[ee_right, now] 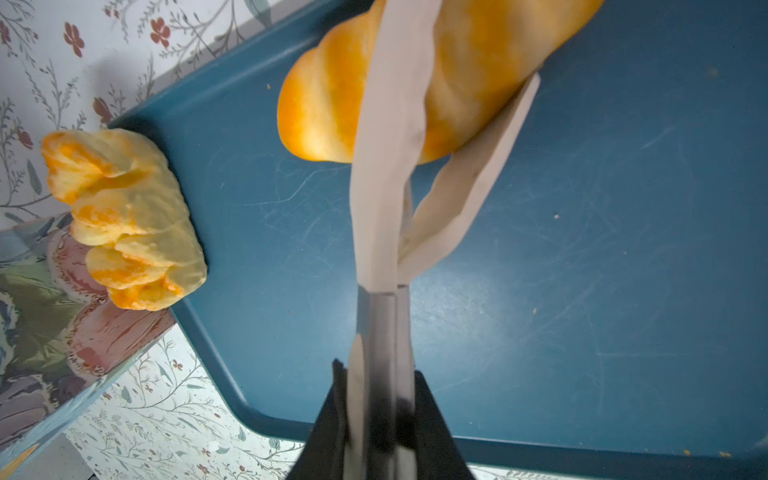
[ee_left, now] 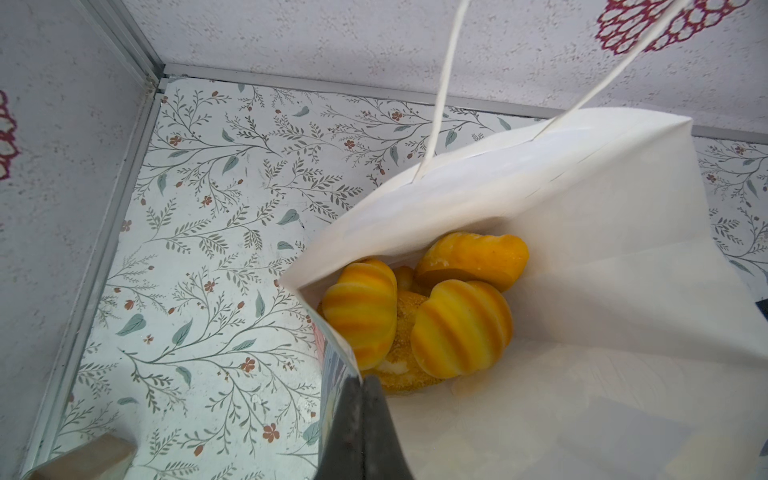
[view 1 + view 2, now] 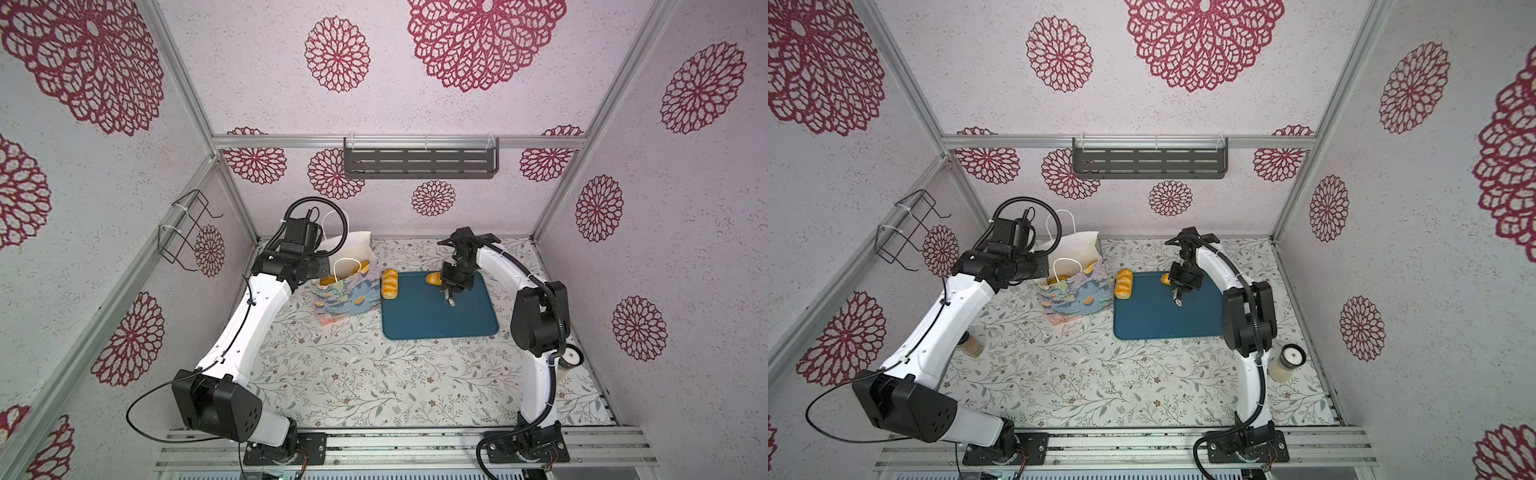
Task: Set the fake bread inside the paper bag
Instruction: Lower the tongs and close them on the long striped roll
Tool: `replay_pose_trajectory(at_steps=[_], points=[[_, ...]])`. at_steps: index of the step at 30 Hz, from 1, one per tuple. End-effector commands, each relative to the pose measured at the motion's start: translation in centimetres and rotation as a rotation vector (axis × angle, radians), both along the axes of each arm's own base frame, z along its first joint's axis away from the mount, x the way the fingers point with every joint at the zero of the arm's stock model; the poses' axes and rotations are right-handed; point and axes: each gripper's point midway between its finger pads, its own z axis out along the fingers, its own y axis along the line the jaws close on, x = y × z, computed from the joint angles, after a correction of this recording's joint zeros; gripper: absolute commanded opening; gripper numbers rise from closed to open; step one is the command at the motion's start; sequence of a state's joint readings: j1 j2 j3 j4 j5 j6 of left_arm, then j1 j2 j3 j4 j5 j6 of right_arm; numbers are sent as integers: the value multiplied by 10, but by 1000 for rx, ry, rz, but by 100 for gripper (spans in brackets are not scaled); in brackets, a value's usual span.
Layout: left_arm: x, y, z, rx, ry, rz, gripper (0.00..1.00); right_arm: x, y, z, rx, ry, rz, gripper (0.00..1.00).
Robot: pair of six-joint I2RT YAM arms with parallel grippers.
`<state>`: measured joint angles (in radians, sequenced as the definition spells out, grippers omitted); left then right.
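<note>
Tabletop scene seen from above: a flat teal plastic tray [image 3: 436, 324] lies on a leaf-printed table covering [image 3: 353, 386]. At the tray's 9 o'clock stands an upright paper bag printed with pastel flowers [image 3: 353, 297], white inside, its mouth open. The left gripper [image 2: 361, 419] is clamped on the bag's rim, holding the mouth wide. Several glossy golden toy breads [image 2: 459, 328] lie inside. The right gripper [image 1: 376, 415] is squeezed tight around a pair of cream-coloured tongs [image 1: 386, 187], whose blades pinch a glossy striped yellow roll [image 1: 320, 112] near the tray's 12 o'clock. Whether the roll has left the tray surface cannot be told. A lumpy golden pull-apart loaf [image 3: 390, 284] rests on the tray's 10 o'clock edge, just beside the bag. The step in hand appears to be picking up the roll. Next it would need lifting clear, carrying toward 9 o'clock over the loaf, and releasing above the open mouth without knocking the rim or the cord handles.
</note>
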<state>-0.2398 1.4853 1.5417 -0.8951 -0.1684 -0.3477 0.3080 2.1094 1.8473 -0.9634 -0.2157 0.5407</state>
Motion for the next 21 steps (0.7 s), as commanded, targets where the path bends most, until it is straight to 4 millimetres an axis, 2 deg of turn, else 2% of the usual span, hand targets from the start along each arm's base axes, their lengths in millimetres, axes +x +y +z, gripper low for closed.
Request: replay_pose_trajectory(at_steps=[1,12,21], points=[[-5,-3,6,-1,-15,-18,0,-12,0,33,50,-53,20,8],[-5,-3,8,0,-21,-16,0,-41,-5,51,112,-123,-22,5],[-6,-3,9,-4,-25,-19,0,-62,2,69,241,-226,-56,5]])
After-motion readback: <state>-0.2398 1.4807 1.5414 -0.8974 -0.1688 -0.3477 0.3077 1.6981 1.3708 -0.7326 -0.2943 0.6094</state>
